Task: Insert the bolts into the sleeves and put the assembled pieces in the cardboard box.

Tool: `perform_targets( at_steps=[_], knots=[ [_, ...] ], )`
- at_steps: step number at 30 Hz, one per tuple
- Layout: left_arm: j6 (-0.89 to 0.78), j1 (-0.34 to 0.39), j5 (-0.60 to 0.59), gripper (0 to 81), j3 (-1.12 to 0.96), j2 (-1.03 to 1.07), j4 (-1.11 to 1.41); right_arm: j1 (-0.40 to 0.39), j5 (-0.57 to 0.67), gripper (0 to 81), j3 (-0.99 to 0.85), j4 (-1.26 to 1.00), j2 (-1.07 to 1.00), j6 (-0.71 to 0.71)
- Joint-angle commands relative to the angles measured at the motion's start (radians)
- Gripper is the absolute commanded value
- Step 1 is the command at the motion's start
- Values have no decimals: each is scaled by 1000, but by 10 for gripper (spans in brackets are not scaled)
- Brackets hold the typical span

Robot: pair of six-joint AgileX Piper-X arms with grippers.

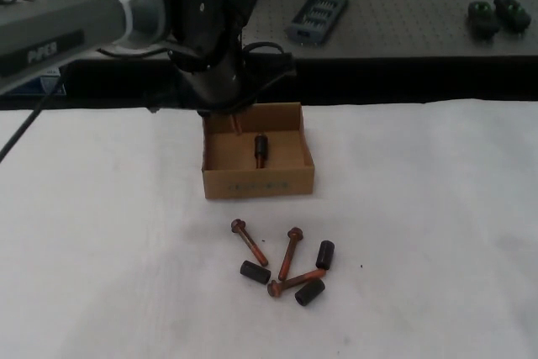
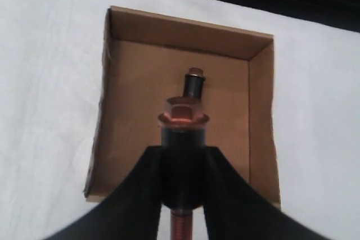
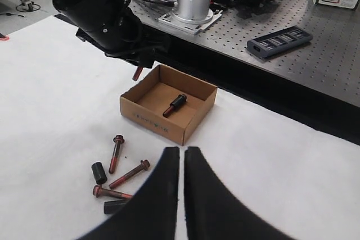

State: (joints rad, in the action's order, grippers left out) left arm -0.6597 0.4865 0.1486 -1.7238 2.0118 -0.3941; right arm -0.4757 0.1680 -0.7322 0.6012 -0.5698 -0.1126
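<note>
Closest to the lens, the left gripper (image 2: 183,150) pinches a bolt-and-sleeve piece (image 2: 183,121) by its black sleeve, with the copper flange head pointing away from the wrist and the threaded shank sticking out behind the fingers. It hangs over the cardboard box (image 1: 258,182), and in the high view it seems nearer the far wall than the middle. One finished piece (image 1: 261,150) lies on the box floor.

The step in hand looks like the drop-off. It would go best with the wrist brought low and the piece set over bare cardboard beside its neighbour, away from the wall. The fingers should then spread fully before the arm lifts straight up.

Further right, on the white cloth (image 1: 420,250), three loose bolts (image 1: 250,241) and three sleeves (image 1: 325,255) wait in a cluster in front of the box. The right gripper (image 3: 181,155) hovers well back from them, its fingers pressed almost together on nothing.
</note>
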Motion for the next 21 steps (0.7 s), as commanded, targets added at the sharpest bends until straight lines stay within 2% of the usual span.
perform_targets(
  at_steps=[1, 8, 15, 21],
  knots=[
    [-76, -7, 17, 6, -30, 19, -12, 7, -2, 37, -2, 0, 5, -8],
    [-173, -9, -29, 6, -113, 128, 7, 7, -2, 37, -2, 0, 5, -8],
    [-173, -9, -40, 6, -221, 239, 7, 7, -76, 37, -2, 18, 5, -8],
    [-169, -28, -50, 6, -275, 302, 2, 7, -84, 37, -2, 51, 5, -8]
  ],
)
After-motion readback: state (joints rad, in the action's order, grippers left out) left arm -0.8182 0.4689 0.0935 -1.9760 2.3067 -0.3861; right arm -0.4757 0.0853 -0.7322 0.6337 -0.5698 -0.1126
